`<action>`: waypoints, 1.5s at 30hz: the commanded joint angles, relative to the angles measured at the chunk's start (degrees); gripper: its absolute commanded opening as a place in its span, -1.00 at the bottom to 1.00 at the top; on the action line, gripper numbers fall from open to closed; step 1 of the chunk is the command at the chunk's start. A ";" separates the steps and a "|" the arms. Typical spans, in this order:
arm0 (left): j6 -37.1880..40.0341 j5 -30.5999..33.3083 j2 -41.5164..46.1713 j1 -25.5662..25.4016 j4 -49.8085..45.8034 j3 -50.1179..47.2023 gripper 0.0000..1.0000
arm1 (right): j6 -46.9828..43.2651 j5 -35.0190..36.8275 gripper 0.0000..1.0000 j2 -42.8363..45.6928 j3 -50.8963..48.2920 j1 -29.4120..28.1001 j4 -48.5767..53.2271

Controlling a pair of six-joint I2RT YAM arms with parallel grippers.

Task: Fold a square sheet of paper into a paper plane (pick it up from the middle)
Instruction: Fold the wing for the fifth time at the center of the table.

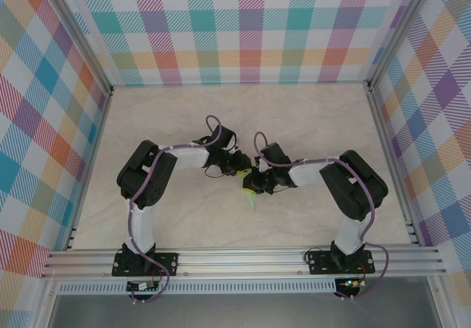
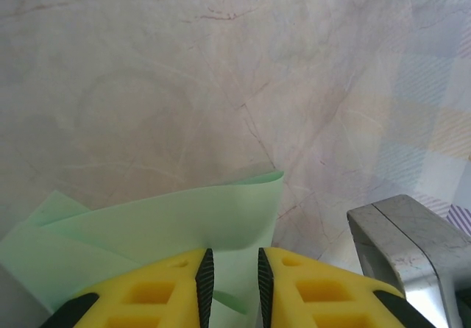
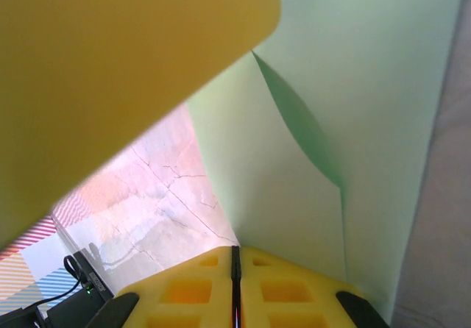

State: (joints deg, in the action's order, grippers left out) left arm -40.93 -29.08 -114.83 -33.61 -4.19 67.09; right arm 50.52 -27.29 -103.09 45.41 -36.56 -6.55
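The paper (image 1: pixel 252 200) is near the middle of the tabletop (image 1: pixel 184 115), a little toward the near edge, where the two arms meet. From above it shows as a slim pale-green shape, its narrow tip pointing at the near edge. Its middle is tucked under the right gripper (image 1: pixel 257 183), and the left gripper (image 1: pixel 241 170) sits just beside that, on the far-left side. Whether the tip touches the tabletop cannot be told from there.

In the left wrist view, the left gripper (image 2: pixel 235 287) has its yellow fingers (image 2: pixel 162 295) parted by a narrow gap. The paper (image 2: pixel 162 225) runs into that gap, which is wider than the sheet, so the jaws stand slightly spread around it and are not pinching it. The paper fans out to the left in at least two overlapping layers, and one upper corner curls up. A grey metal block (image 2: pixel 408 247) sits at the lower right, apart from the paper.

In the right wrist view, the right gripper (image 3: pixel 235 284) has its jaws pressed together – only a thin dark seam shows – and the closed fingertips rest on the paper by its edge, not pinching it. The sheet rises away from the fingers, with a crease and a loose flap across it. A large blurred yellow shape (image 3: pixel 110 70) covers the upper left corner.
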 commanded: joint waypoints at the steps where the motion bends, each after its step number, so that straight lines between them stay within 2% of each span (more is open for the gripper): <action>1: 0.15 3.33 -2.76 -0.41 -2.41 -1.80 -0.48 | -0.02 -1.31 -0.81 1.16 -4.23 -0.14 2.80; 6: 0.22 3.42 -2.84 -0.41 -2.63 -1.70 -0.49 | -1.56 -3.28 -0.79 5.22 -6.67 -0.10 4.66; 12: 0.29 3.68 -3.04 -0.41 -3.21 -1.10 -0.49 | -7.87 -10.10 -0.72 5.31 -7.78 -0.27 9.10; 18: 0.26 3.41 -2.99 -0.39 -3.29 -1.10 -0.49 | -8.95 -6.03 -0.73 10.89 -9.82 -0.26 13.67; 24: 0.30 3.22 -3.20 -0.41 -3.45 -0.84 -0.49 | -7.17 -5.44 -0.73 15.08 -6.90 -0.27 12.43; 31: 0.57 2.89 -3.56 -0.41 -3.99 -0.22 -0.48 | -5.07 -8.26 -0.69 9.82 -4.63 -0.51 7.37; 36: 0.94 3.06 -3.54 -0.41 -4.52 -0.07 -0.48 | -6.26 -8.56 -0.69 6.16 -5.88 -0.97 9.52; 40: 1.27 3.15 -3.48 -0.41 -4.95 0.06 -0.48 | -6.96 -9.74 -0.69 7.39 -10.70 -1.23 9.06; 45: 1.38 3.42 -3.65 -0.41 -5.13 0.23 -0.48 | -10.79 -10.32 -0.68 8.98 -12.54 -1.90 13.45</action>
State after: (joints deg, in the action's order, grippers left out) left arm -40.77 -29.04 -115.04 -33.63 -5.08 67.66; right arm 42.54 -36.10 -94.11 35.05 -37.43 -0.12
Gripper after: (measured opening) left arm 0.258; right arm 0.156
